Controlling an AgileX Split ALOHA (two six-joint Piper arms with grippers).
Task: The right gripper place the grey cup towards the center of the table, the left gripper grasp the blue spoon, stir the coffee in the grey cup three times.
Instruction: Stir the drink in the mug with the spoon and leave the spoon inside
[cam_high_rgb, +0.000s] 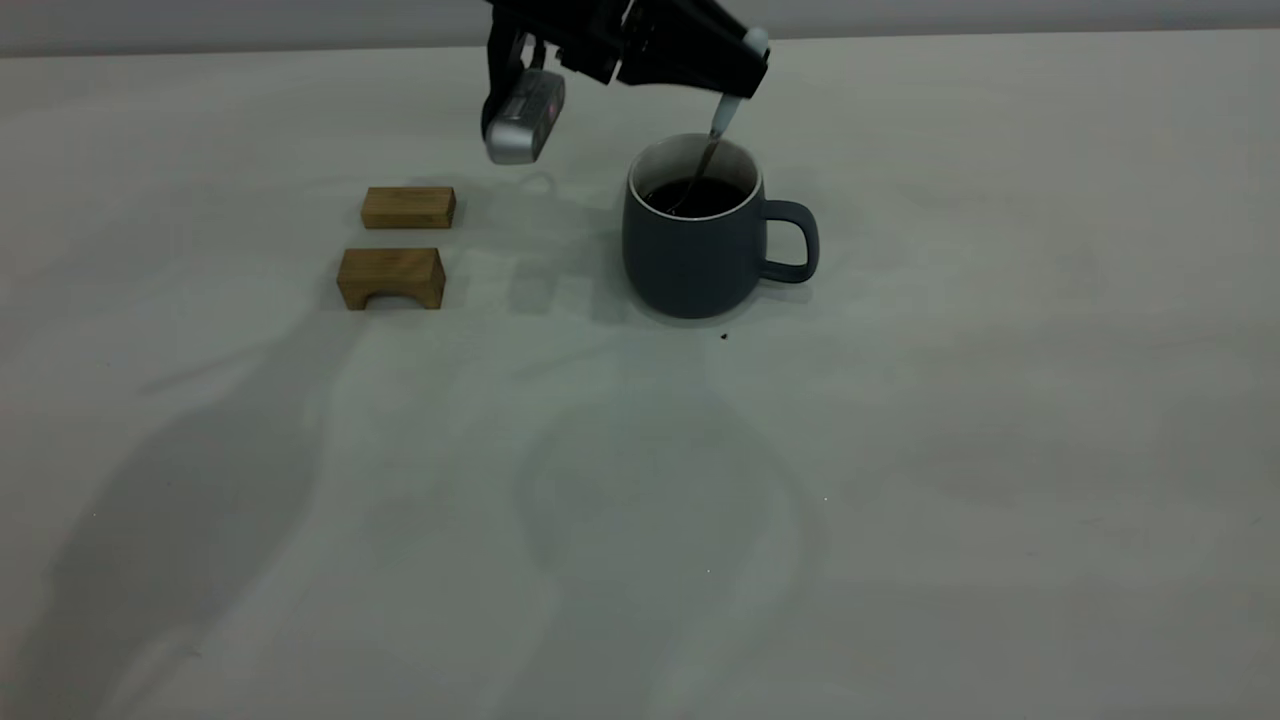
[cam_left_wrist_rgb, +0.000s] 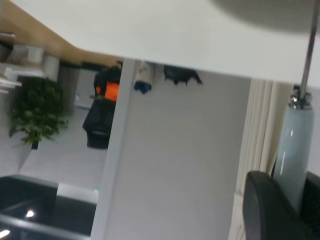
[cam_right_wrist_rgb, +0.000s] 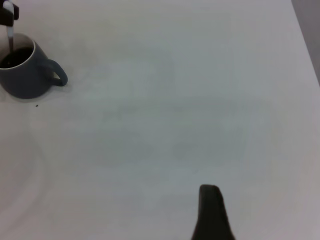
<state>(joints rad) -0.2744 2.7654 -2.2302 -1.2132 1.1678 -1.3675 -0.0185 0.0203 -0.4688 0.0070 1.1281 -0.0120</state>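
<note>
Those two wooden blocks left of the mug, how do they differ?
The far wooden block is a plain flat rectangular piece; the near wooden block is taller, with an arched notch cut in its underside. The near one sits slightly farther left. Both are the same light brown wood and rest on the table, apart.

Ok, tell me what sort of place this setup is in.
Probably a lab or office room with a robot test bench: a plain pale table holding only a grey cup and two wooden blocks, with a potted plant and white wall visible beyond in the left wrist view.
</note>
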